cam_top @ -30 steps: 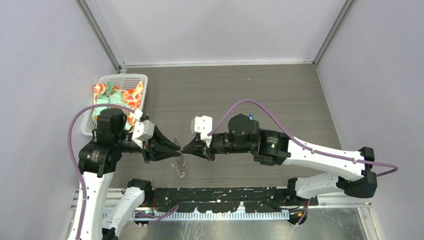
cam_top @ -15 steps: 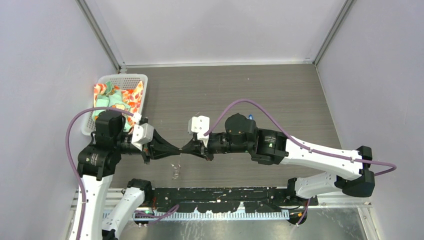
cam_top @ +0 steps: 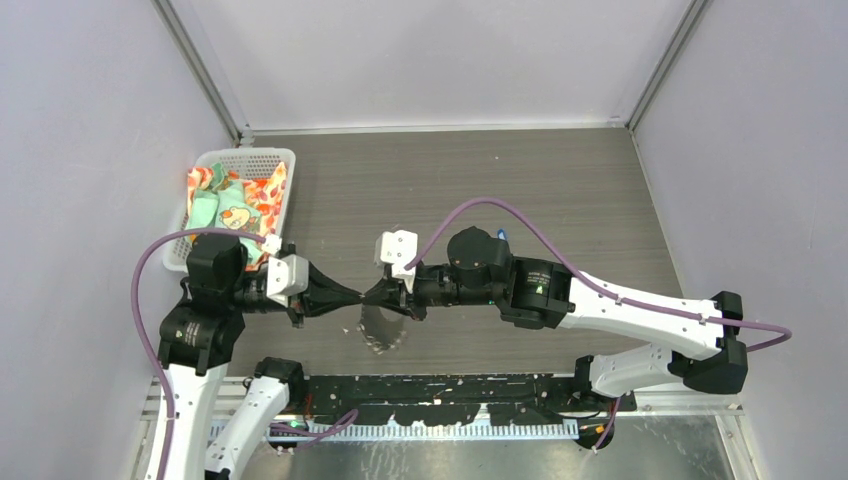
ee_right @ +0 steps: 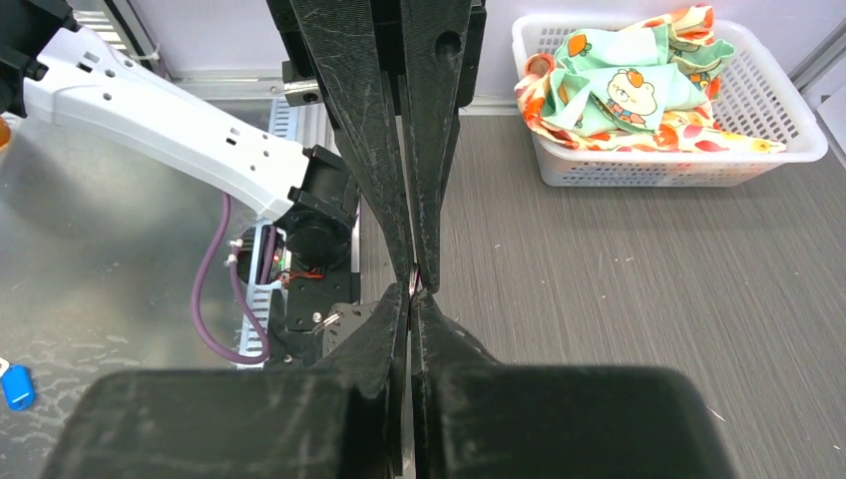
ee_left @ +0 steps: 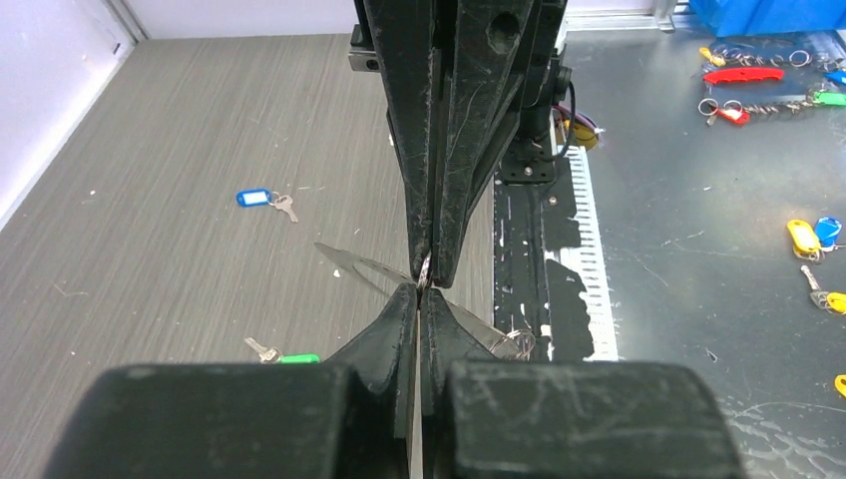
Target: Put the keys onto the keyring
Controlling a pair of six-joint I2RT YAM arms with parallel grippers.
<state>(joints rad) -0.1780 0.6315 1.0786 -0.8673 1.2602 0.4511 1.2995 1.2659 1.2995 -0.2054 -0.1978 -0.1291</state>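
Keyring (cam_top: 379, 330) hangs just below where our left hand (cam_top: 356, 297) and right hand (cam_top: 368, 296) meet tip to tip, seen from above; both are closed, pinching its wire, we judge. From the left wrist we see one ring and several keys; the blue-headed key (ee_left: 261, 199) and the green-headed key (ee_left: 289, 357) lie on the surface (ee_left: 150, 120), unthreaded. Next, one hand should let go and fetch a key. The right wrist shows both hands shut, tips touching.

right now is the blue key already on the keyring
No, the blue key lies loose on the table, well apart from the keyring.
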